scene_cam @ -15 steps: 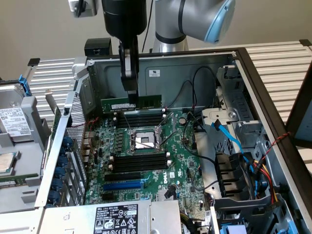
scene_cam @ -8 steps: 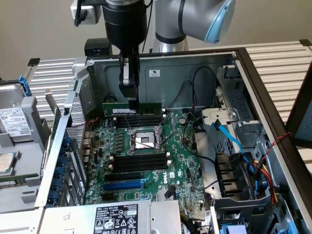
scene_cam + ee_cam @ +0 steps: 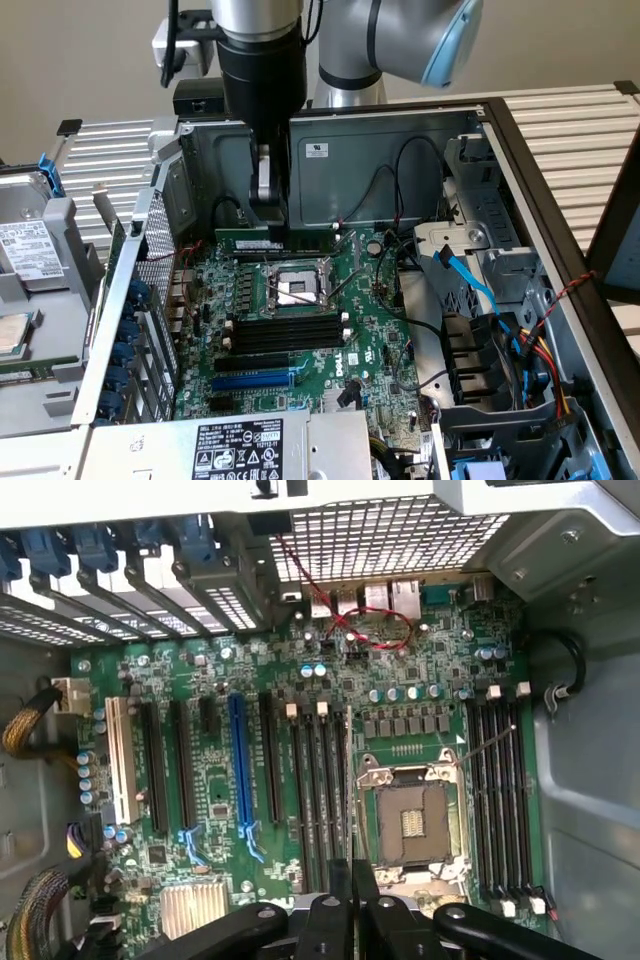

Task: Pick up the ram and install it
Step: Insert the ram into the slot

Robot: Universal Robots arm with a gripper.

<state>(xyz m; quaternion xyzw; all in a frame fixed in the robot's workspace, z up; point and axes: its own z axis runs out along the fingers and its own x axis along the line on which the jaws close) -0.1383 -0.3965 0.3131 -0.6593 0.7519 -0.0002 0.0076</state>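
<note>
My gripper [image 3: 270, 226] reaches down into an open computer case and is shut on the ram [image 3: 305, 239]. The ram is a long green stick held level and lengthwise, just behind the CPU socket [image 3: 293, 290] as the exterior view shows it. In the wrist view the ram [image 3: 347, 780] appears edge-on as a thin line running out from my gripper [image 3: 350, 885]. It lies between a bank of black memory slots [image 3: 318, 800] and the CPU socket [image 3: 415, 820]. I cannot tell whether the ram touches a slot. A second slot bank [image 3: 500, 790] lies beyond the socket.
More black slots [image 3: 285, 332] and a blue slot [image 3: 255, 380] lie in front of the socket. Drive cage with blue and coloured cables [image 3: 490, 290] stands at the exterior view's right. The power supply [image 3: 240, 445] sits at the front, and black cables [image 3: 400, 170] hang on the case's back wall.
</note>
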